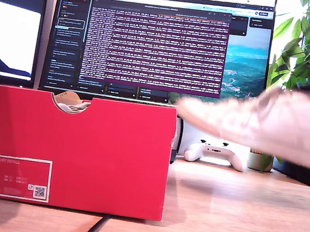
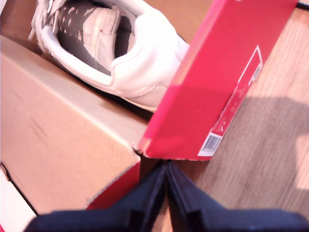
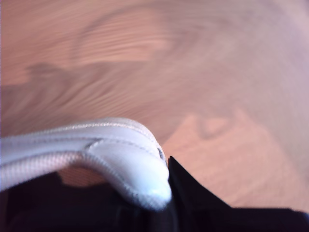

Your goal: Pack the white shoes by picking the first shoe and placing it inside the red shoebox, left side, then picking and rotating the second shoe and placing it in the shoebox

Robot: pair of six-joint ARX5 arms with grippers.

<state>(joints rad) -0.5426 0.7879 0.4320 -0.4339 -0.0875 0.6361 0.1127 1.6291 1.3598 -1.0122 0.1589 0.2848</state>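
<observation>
On red shoebox (image 1: 106,155) label, "7.5"; my first claw (image 2: 166,169) together, my second claw (image 3: 166,193) clamped on white shoe (image 1: 266,126)

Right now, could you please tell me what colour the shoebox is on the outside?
Bright red; the shoebox shows best in the exterior view.

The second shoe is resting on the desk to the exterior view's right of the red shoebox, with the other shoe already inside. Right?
Not quite. The second shoe is held in the air by my second gripper, above the desk, as the exterior view shows. The other shoe is inside the red shoebox.
</observation>
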